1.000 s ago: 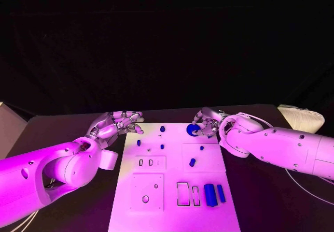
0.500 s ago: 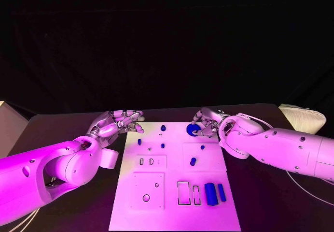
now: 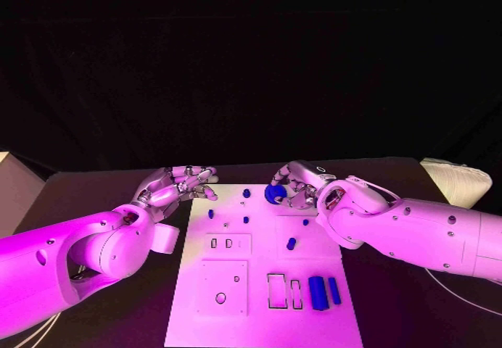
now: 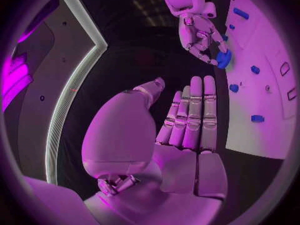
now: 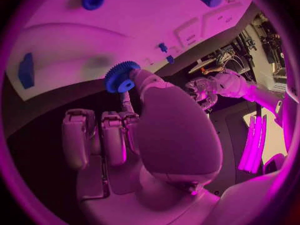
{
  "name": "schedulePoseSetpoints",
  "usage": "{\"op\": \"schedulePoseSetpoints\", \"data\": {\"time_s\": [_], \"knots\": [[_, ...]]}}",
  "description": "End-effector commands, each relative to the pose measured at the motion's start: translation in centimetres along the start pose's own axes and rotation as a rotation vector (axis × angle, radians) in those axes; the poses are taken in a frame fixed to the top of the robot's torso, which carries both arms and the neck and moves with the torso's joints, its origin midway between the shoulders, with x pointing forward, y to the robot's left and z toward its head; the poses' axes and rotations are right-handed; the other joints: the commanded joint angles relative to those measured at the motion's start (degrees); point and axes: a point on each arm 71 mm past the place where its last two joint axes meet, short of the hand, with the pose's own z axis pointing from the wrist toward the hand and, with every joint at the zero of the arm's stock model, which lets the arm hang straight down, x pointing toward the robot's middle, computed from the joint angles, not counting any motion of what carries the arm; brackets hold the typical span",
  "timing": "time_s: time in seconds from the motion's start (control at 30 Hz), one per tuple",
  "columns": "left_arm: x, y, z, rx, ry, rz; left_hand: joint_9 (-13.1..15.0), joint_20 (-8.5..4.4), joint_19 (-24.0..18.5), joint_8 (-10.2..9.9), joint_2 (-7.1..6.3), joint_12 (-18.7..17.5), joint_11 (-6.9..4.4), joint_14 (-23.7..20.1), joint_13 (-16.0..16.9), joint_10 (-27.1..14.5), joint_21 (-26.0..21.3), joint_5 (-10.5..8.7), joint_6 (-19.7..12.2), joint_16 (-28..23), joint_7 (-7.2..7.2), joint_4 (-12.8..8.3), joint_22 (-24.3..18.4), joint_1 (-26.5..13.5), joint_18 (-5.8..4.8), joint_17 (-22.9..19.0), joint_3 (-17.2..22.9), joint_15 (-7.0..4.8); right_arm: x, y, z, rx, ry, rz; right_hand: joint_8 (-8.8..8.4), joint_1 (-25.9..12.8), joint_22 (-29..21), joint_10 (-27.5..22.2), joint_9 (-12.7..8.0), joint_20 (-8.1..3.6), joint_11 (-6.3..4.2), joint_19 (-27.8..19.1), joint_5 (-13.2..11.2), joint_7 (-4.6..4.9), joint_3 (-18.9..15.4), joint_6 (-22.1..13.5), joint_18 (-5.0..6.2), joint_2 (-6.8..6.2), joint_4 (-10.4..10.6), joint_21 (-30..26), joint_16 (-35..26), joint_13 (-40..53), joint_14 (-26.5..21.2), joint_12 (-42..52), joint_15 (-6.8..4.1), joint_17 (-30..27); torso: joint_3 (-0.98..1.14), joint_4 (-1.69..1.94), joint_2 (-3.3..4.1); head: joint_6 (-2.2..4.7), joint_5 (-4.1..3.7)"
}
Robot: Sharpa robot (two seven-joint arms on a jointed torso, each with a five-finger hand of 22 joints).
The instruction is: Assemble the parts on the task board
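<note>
The blue gear [image 3: 275, 193] is pinched in the right hand [image 3: 295, 186], held over the task board [image 3: 262, 290] near its far edge. To seat it well, keep it level, line its bore over a blue peg [image 3: 247, 193] there, and lower gently. The left hand [image 3: 175, 185], fingers apart and empty, waits beside the board's far left corner

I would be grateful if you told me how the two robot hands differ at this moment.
The right robot hand pinches a blue toothed gear; the left robot hand holds nothing, its fingers extended side by side. The right robot hand is over the far end of the task board; the left robot hand is just off the board's far left corner, over the black table. Both are silver hands on white arms.
</note>
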Motion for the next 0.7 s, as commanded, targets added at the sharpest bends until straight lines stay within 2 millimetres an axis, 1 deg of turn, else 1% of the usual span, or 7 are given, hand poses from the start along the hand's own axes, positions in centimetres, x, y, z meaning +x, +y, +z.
{"op": "schedulePoseSetpoints", "data": {"time_s": [0.03,0.2,0.33,0.4,0.5,0.53,0.7], "knots": [[0.3,-0.1,0.1,0.006,0.023,-0.008,-0.1,-0.01,-0.2,-0.3,0.26,-0.3,0.22,-0.4,0.0,-0.3,0.3,0.15,-0.1,0.2,0.36,-0.1,0.1,-0.3,-0.02,0.1,0.2,0.03,0.0,2.1,0.2,-0.089,-0.061,-0.012,0.25,-0.3,9.8,5.9,0.2,-0.4,-0.41,2.8,0.1,-1.01,0.4,2.2,-0.93,-0.22,0.1,0.3,0.2,14.8,6.0,0.4,-0.41,15.1,-0.01,-0.07,-0.02,0.25,0.1],[0.4,-0.1,0.1,0.006,0.028,-0.01,-0.1,0.0,-0.3,-0.3,0.3,-0.3,0.22,-0.5,0.0,-0.3,0.4,0.15,-0.1,0.2,0.36,-0.1,0.1,-0.4,-0.02,0.1,0.2,0.03,0.9,4.6,0.7,-0.145,-0.055,-0.013,0.25,-0.6,9.8,5.8,0.2,-0.41,-0.39,2.8,-0.2,-0.99,0.7,2.3,-0.92,-0.39,0.0,0.3,0.2,14.8,6.0,0.4,-0.42,15.1,0.0,0.02,0.11,0.48,0.13],[0.5,-0.1,0.1,0.005,0.028,-0.01,-0.1,0.0,-0.3,-0.3,0.3,-0.3,0.22,-0.5,0.0,-0.3,0.4,0.15,-0.1,0.2,0.36,-0.1,0.1,-0.4,-0.02,0.1,0.2,0.03,1.5,5.7,1.1,-0.162,-0.05,-0.025,0.26,-0.8,9.8,5.8,0.2,-0.42,-0.39,2.8,-0.5,-0.99,1.1,2.3,-0.92,-0.46,-0.1,0.3,0.2,14.7,6.0,0.3,-0.41,15.1,-0.06,0.1,0.1,0.43,0.1],[0.5,-0.1,0.1,0.005,0.028,-0.01,-0.1,0.0,-0.3,-0.3,0.3,-0.3,0.22,-0.5,0.0,-0.3,0.4,0.15,-0.1,0.2,0.36,-0.1,0.1,-0.4,-0.02,0.1,0.2,0.03,1.8,6.1,1.3,-0.165,-0.048,-0.031,0.26,-0.8,9.8,5.8,0.2,-0.42,-0.39,2.8,-0.5,-0.99,1.1,2.3,-0.92,-0.46,-0.1,0.3,0.2,14.7,6.0,0.3,-0.41,15.1,-0.1,0.12,0.12,0.47,0.09],[0.5,-0.1,0.1,0.005,0.028,-0.01,-0.1,0.0,-0.3,-0.3,0.3,-0.3,0.22,-0.5,0.0,-0.3,0.4,0.15,-0.1,0.2,0.36,-0.1,0.1,-0.4,-0.02,0.1,0.2,0.03,2.3,6.3,1.6,-0.163,-0.044,-0.038,0.28,-0.9,9.8,5.8,0.2,-0.42,-0.39,2.8,-0.7,-1.0,1.3,2.3,-0.92,-0.5,-0.2,0.3,0.2,14.7,6.0,0.3,-0.42,15.1,-0.08,0.05,0.18,0.5,0.24],[0.5,-0.1,0.1,0.005,0.028,-0.01,-0.1,0.0,-0.3,-0.3,0.3,-0.3,0.22,-0.5,0.0,-0.3,0.4,0.15,-0.1,0.2,0.36,-0.1,0.1,-0.4,-0.02,0.1,0.2,0.03,2.5,6.3,1.7,-0.161,-0.042,-0.04,0.28,-0.9,9.8,5.8,0.2,-0.42,-0.39,2.8,-0.7,-1.0,1.3,2.3,-0.92,-0.5,-0.2,0.3,0.2,14.7,6.0,0.3,-0.42,15.1,-0.04,0.02,0.22,0.47,0.3],[0.6,0.0,0.2,0.005,0.031,-0.011,-0.1,0.0,-0.3,-0.3,0.3,-0.3,0.22,-0.5,0.0,-0.3,0.4,0.15,-0.1,0.2,0.36,-0.1,0.1,-0.4,-0.02,0.1,0.2,0.03,3.5,6.2,2.1,-0.149,-0.027,-0.051,0.27,-0.9,9.7,5.7,0.1,-0.43,-0.39,2.7,-0.7,-1.01,1.3,2.3,-0.91,-0.55,-0.2,0.2,0.2,14.7,6.0,0.3,-0.42,15.1,0.0,0.09,0.35,0.26,0.29]]}}
